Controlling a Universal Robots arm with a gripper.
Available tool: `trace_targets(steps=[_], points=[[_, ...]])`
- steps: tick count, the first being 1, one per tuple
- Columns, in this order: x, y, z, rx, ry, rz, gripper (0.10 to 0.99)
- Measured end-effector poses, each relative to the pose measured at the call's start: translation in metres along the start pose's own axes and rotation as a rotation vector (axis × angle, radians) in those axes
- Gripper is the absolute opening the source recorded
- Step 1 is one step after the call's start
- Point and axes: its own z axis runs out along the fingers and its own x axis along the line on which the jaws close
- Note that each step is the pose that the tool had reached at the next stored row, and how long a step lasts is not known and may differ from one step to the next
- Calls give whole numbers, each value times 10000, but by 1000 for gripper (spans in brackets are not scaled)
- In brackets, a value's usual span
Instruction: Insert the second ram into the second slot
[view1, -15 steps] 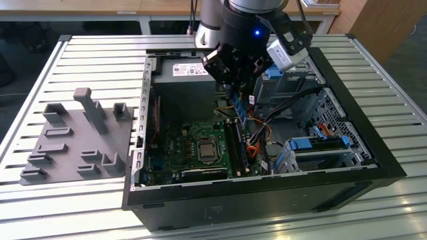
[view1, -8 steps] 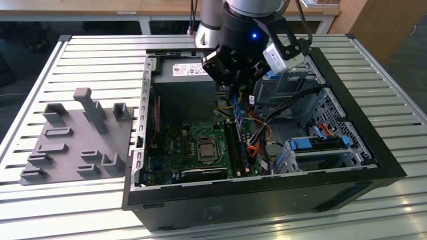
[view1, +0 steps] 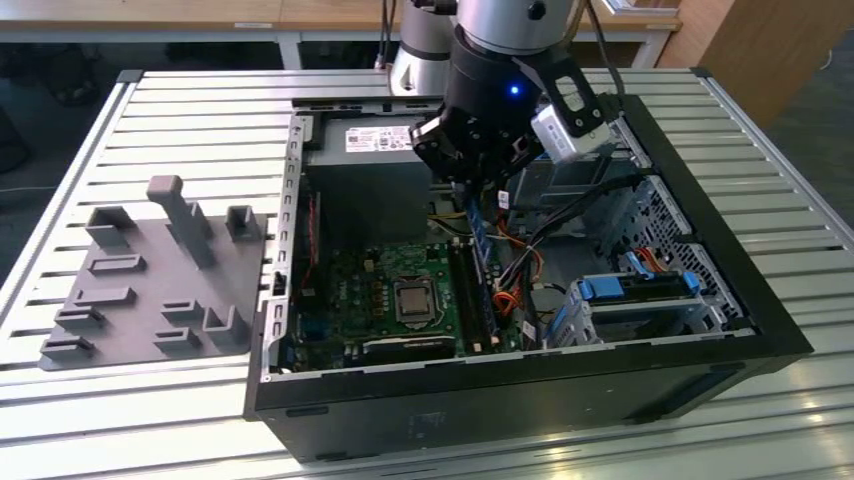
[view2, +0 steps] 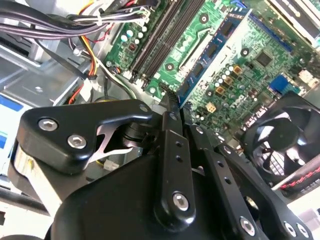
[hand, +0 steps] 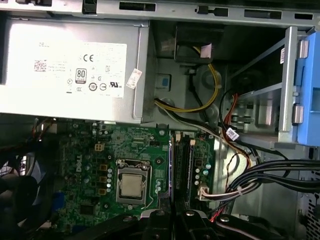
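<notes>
pincer (view2: 175, 105) clamps second ram (view2: 212, 50), long axis parallel to slots (view2: 167, 32).

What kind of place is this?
Probably a robotics lab or test cell: an open computer case sits on a slatted metal table, a grey fixture tray beside it, and the gripper holds the second ram over the motherboard.

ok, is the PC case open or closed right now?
Open. The computer case lies with no side panel on top; the motherboard and power supply are exposed.
</notes>
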Motion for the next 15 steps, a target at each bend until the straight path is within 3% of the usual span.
trace_targets(steps=[10, 15], points=[[-14, -1, 181, 1, 1, 11, 141], [-15, -2, 192, 3, 2, 10, 141]])
